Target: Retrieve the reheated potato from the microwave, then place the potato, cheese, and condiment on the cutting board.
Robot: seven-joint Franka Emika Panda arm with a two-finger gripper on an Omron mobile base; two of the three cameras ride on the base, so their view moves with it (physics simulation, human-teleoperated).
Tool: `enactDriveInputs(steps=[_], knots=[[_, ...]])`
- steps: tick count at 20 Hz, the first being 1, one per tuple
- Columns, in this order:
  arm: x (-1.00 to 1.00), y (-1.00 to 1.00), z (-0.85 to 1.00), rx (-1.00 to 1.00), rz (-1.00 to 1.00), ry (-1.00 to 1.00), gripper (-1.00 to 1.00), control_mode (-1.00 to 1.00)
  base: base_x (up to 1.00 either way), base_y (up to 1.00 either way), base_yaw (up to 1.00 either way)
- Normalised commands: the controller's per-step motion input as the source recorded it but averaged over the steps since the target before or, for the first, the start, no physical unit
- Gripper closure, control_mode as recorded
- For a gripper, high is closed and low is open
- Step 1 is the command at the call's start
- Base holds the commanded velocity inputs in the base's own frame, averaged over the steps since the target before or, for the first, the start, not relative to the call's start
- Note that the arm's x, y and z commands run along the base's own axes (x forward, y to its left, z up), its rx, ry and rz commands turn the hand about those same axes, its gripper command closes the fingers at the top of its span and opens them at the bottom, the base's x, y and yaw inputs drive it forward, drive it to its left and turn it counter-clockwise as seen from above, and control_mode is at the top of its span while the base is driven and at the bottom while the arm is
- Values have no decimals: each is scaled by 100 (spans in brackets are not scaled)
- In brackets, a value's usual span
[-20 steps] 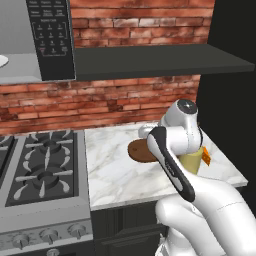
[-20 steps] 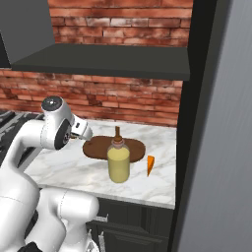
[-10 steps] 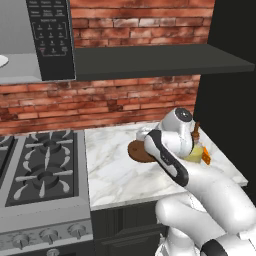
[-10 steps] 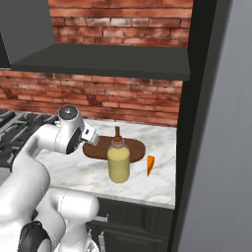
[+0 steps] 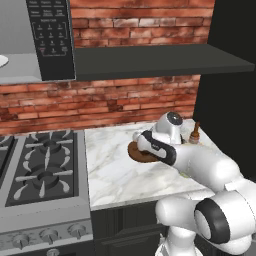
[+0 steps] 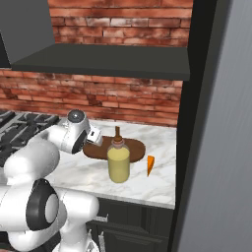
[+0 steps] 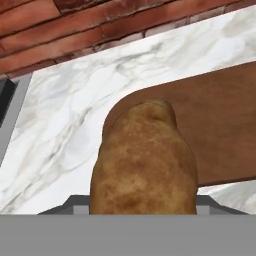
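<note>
You are viewing: potato (image 7: pixel 142 160) looming close, overlapping cutting board (image 7: pixel 215 130) end; marble counter (image 7: pixel 70 110) and brick wall (image 7: pixel 75 25) lying behind.

Arm (image 5: pixel 200 162) low, fingers (image 7: pixel 75 204) clamped

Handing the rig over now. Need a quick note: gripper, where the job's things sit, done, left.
Gripper: shut on the potato, held over the left end of the cutting board.
Condiment stands on the marble counter in front of the board; cheese on the counter right of the bottle.
Microwave is up left.
Done: potato brought to the board.
Left: release it, then move cheese and condiment onto the board.
</note>
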Motion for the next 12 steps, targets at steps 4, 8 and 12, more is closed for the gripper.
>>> enactDriveInputs(steps=[4,8,12], knots=[[37,2,-27,-1,0,6,100,-100,0,0,0],[32,12,-32,-10,0,8,100,-100,0,0,0],[32,3,-27,-8,0,7,100,-100,0,0,0]])
